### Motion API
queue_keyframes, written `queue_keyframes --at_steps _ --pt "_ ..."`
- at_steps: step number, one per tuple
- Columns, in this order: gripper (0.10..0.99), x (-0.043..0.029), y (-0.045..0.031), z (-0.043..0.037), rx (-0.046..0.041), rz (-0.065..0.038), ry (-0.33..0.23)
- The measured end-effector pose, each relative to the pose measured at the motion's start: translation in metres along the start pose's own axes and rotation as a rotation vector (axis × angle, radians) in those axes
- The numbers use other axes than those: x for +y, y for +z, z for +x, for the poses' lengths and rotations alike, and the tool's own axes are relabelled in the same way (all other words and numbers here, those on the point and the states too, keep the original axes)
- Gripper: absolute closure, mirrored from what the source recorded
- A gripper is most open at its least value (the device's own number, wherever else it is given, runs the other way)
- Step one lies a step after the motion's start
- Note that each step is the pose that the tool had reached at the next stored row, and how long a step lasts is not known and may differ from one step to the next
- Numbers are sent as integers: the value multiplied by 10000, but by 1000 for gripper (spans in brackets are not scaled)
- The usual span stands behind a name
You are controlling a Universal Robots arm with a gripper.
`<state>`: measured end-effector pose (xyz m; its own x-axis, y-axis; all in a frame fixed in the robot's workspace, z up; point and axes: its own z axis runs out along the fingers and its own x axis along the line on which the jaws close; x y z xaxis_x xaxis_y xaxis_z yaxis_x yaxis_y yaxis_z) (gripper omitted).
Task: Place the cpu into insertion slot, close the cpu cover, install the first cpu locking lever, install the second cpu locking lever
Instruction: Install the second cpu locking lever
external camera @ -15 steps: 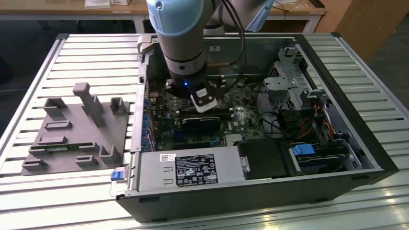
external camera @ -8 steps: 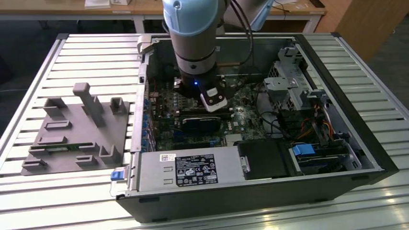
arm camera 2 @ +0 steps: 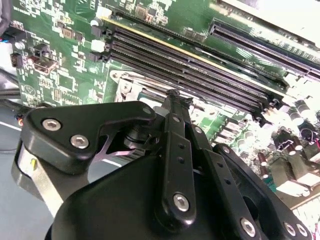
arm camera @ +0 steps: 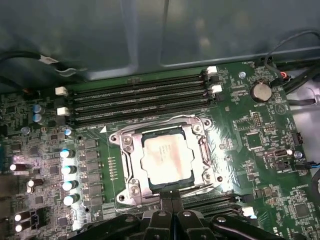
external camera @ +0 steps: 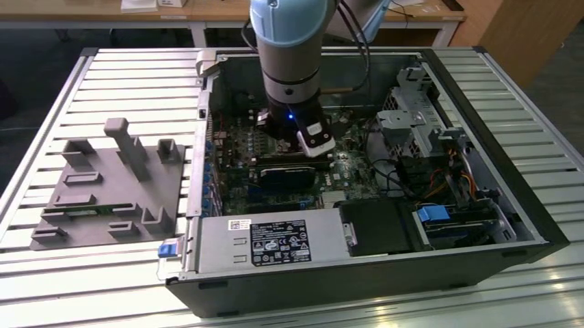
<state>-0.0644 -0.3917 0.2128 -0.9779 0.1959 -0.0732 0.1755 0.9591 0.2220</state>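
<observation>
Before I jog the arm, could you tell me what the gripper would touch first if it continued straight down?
Probably the cpu cover edge nearest the gripper; depth is unclear.

You see a pale silver-beige square metal cpu (arm camera: 166,161) framed by a shiny silvery metal cpu cover (arm camera: 165,159), both set on a green motherboard (arm camera: 260,140) speckled with small grey and black parts. Beside them you see long black memory slots (arm camera: 140,100) with white end clips. Your end effector (arm camera: 172,210) is glossy black with silver screw heads. In the exterior view, the arm (external camera: 287,48) is pale blue and grey, the slatted table (external camera: 82,96) silvery, the fixture block (external camera: 105,188) matte grey.
</observation>
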Motion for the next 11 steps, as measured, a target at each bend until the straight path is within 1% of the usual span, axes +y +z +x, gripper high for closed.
queue_keyframes --at_steps 1,3,8,11 --pt "980 17 4 2 -15 79 -10" --pt "980 51 13 7 -25 135 -16" --pt "980 152 37 23 -31 165 -19" --pt "980 191 50 -4 -28 166 -19"
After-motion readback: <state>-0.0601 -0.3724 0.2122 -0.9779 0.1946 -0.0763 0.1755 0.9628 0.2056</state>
